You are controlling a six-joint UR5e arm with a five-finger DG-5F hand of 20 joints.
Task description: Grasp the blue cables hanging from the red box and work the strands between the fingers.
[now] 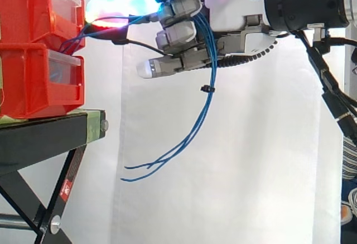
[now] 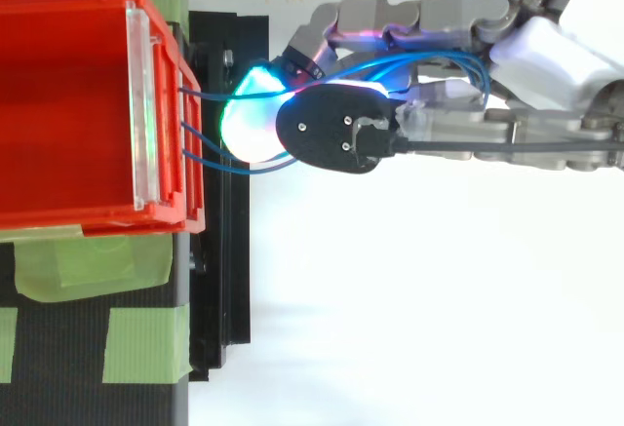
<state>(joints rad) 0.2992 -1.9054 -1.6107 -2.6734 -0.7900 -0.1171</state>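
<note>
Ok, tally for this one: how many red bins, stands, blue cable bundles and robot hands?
red bins: 2, stacked
stand: 1
blue cable bundle: 1, hanging from the upper bin and through the fingers
robot hand: 1, curled round the bundle
Total: 5

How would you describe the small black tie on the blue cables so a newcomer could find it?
From the red bins, follow the blue cables through the hand. Just below it, on the hanging strands, sits the small black tie, the only dark band on the blue.
</note>
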